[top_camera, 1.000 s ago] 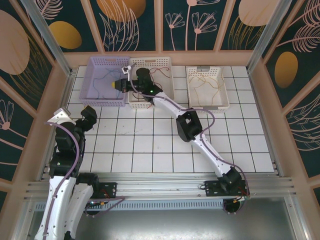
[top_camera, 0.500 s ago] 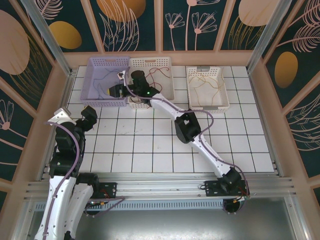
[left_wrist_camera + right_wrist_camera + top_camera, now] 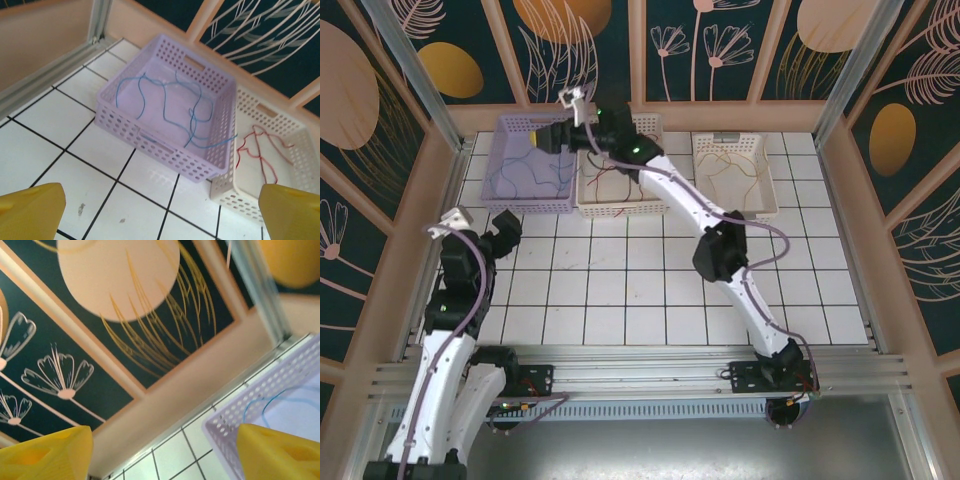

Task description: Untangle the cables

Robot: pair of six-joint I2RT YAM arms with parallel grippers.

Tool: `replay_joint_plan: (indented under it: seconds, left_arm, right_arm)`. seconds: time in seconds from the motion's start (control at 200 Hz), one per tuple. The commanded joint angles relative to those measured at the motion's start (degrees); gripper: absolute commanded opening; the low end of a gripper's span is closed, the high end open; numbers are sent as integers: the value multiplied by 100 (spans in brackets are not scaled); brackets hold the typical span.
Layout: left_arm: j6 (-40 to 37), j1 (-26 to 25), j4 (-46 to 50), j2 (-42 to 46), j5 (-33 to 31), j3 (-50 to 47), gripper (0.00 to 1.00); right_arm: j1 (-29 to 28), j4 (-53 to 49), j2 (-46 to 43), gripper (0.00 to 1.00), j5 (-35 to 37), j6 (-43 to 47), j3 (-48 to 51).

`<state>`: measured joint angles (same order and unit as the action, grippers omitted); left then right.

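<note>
Compared with a second ago, the right arm (image 3: 720, 250) is reaching higher and farther, its tool (image 3: 544, 140) now hanging over the far edge of the lilac basket (image 3: 525, 207) instead of lower down over the basket. The left arm (image 3: 460, 290) is sitting at the near left. On the white tiled tabletop (image 3: 620, 290), three baskets are standing in a far row. The lilac one is holding the blue cable (image 3: 165, 100), one end trailing over its right rim. The middle white basket (image 3: 620, 208) is holding the red cable (image 3: 260, 155), and the right white basket (image 3: 770, 190) the yellow-orange cable (image 3: 730, 170). Both tools are gaping wide with nothing between their yellow fingers (image 3: 45, 452); the left tool (image 3: 160, 215) is pointing toward the lilac basket.
</note>
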<state>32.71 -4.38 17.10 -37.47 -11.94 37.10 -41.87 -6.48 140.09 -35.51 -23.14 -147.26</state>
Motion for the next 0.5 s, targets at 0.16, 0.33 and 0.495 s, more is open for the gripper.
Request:
replay_joint_plan:
  seconds: [0.16, 0.33, 0.495]
  left_arm:
    - [-267, 24, 347, -1773, 327, 1060, 99]
    - [-372, -36, 528, -3095, 98, 2016, 99]
    - [-681, -455, 833, -4327, -308, 3117, 98]
  right_arm:
    - [74, -93, -2045, 79, 1384, 881, 2574]
    - [80, 658, -3516, 80, 1914, 1119, 4718]
    - [95, 958, -4731, 80, 2494, 1319, 6283]
